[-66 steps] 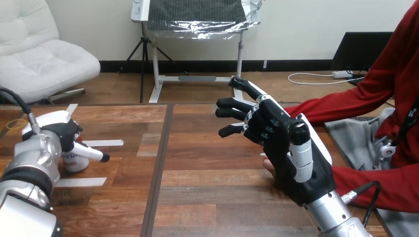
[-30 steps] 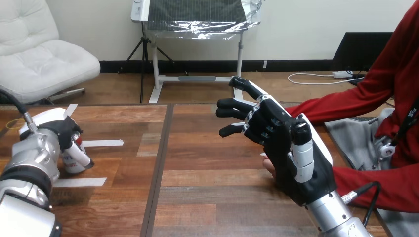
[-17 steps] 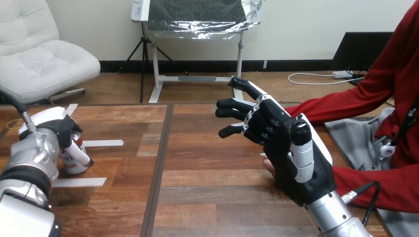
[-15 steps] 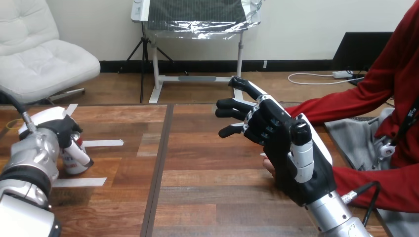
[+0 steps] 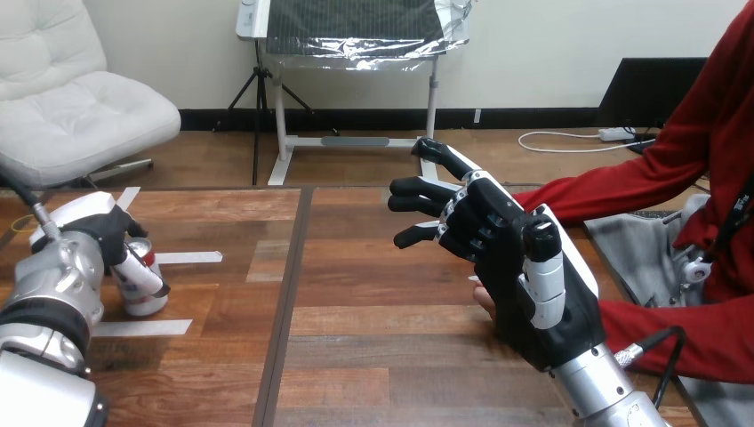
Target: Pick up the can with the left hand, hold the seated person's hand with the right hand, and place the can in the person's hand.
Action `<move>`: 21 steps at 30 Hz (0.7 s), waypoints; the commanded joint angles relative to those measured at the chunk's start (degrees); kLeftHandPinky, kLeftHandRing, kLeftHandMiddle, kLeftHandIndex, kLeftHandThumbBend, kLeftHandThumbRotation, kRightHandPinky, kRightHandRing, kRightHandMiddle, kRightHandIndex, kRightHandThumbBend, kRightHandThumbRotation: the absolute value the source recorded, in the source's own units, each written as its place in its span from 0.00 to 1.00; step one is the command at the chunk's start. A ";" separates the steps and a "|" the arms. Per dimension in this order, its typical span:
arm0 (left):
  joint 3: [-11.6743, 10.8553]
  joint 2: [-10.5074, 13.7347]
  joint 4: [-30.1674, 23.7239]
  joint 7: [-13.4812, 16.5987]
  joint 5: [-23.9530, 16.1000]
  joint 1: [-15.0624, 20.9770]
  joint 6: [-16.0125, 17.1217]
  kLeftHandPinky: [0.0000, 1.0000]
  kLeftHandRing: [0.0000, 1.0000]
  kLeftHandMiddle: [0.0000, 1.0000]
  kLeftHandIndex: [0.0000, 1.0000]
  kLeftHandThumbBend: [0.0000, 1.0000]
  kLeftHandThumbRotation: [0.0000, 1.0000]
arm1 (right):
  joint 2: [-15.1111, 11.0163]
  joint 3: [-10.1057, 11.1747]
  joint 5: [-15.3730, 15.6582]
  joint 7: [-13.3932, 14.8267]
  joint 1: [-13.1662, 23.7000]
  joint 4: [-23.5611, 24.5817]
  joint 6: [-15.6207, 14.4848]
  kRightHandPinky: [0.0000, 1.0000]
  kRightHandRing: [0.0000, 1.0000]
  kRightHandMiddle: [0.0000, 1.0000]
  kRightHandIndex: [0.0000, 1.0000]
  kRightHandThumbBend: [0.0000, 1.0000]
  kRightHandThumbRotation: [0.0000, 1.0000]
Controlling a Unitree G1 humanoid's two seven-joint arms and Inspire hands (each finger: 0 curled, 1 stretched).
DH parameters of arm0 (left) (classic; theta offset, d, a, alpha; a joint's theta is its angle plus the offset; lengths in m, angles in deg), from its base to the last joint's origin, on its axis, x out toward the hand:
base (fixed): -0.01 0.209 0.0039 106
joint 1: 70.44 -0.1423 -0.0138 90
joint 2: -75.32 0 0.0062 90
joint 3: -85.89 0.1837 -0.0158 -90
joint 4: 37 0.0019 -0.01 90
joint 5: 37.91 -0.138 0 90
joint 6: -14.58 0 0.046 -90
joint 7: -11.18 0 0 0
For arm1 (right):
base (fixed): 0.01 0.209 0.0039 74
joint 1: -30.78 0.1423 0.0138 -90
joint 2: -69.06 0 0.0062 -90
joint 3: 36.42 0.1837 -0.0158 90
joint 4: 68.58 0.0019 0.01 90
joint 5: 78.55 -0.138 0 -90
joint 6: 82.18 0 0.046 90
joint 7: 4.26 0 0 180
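Head view: left hand (image 5: 100,233) at table's (image 5: 356,347) left edge, fingers curled round can (image 5: 145,301). Can white with red and blue print, silver top, roughly upright between two white tape strips (image 5: 142,327). Right hand (image 5: 507,258) raised at table's right, fingers spread and loosely bent, holding nothing. Person's hand (image 5: 483,301) peeks out beneath its palm; contact unclear.

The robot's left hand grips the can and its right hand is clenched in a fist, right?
Not quite: the head view shows the left hand still closing round the can, and the right hand is open wide, not a fist.
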 commanded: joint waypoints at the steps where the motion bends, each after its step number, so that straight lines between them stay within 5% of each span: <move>1: -0.49 0.09 -0.45 0.23 0.38 1.04 -0.04 0.40 0.55 0.65 0.78 0.63 0.00 | -0.03 0.78 -0.43 0.17 1.90 1.44 1.16 0.62 0.77 0.78 0.89 0.92 1.00; 21: 0.01 0.18 -0.58 0.89 0.29 1.37 -1.24 0.24 0.35 0.46 0.68 0.63 0.00 | 0.02 0.87 -0.59 -0.03 1.89 1.75 0.81 0.63 0.78 0.78 0.89 0.92 1.00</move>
